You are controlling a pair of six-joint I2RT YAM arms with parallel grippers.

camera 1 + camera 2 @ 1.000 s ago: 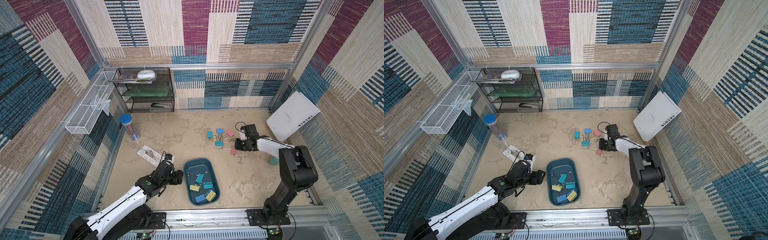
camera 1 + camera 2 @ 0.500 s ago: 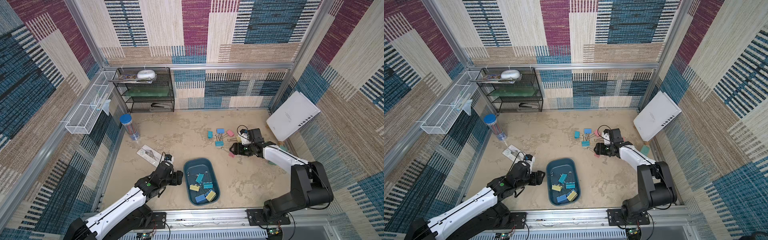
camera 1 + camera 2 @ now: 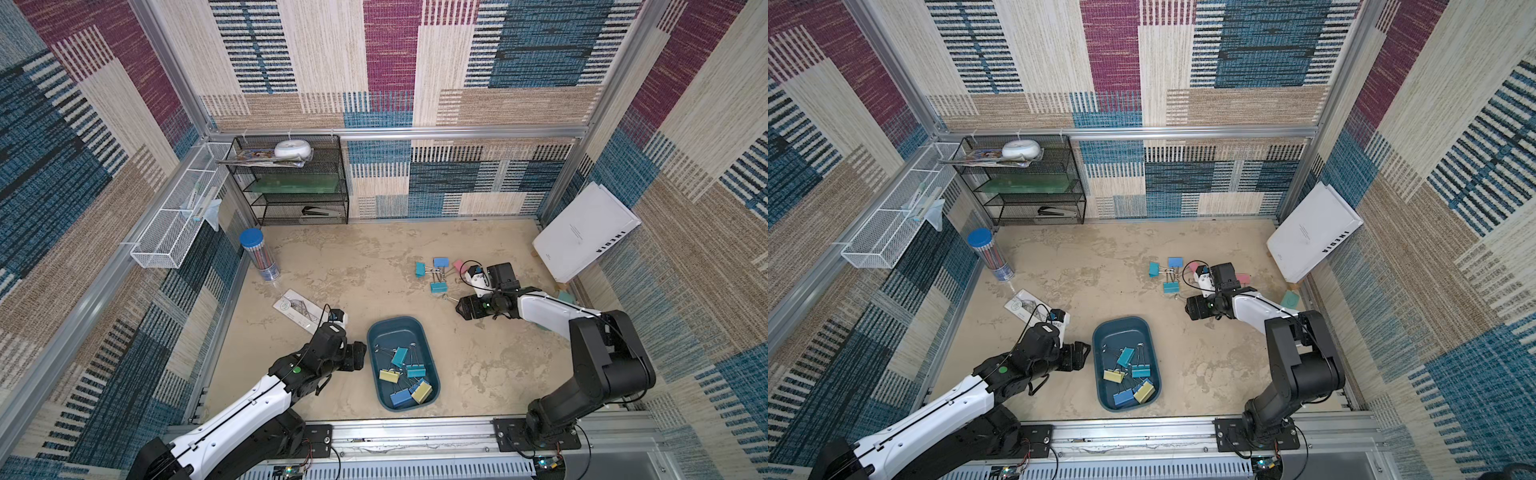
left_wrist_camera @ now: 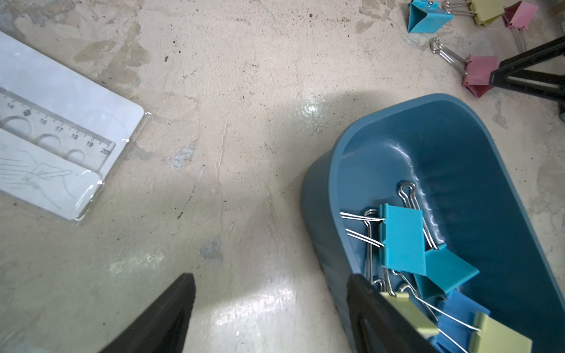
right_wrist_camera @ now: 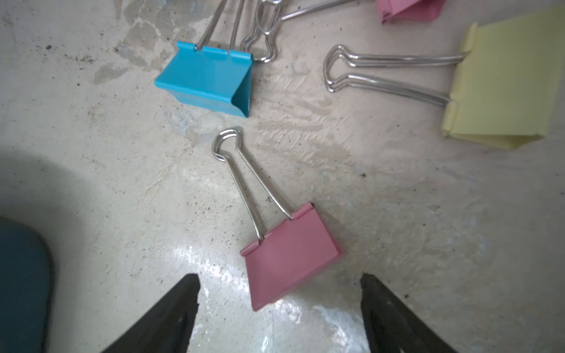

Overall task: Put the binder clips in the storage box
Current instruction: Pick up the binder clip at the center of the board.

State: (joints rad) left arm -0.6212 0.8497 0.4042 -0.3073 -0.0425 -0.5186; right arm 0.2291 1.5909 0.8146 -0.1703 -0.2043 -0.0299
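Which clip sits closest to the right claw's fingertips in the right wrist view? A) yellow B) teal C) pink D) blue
C: in the right wrist view the pink clip lies loose just ahead of the open right claw, its near corner reaching between the fingertips, not gripped.

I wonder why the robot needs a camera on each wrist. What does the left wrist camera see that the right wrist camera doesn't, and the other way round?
Only the left wrist view shows the clear ruler, the binder clips lying in the storage box, and the open left gripper. Only the right wrist view shows both fingers of the open right gripper, with the pink clip loose at their tips. Both show that pink clip, a teal clip and a yellow clip on the tabletop.
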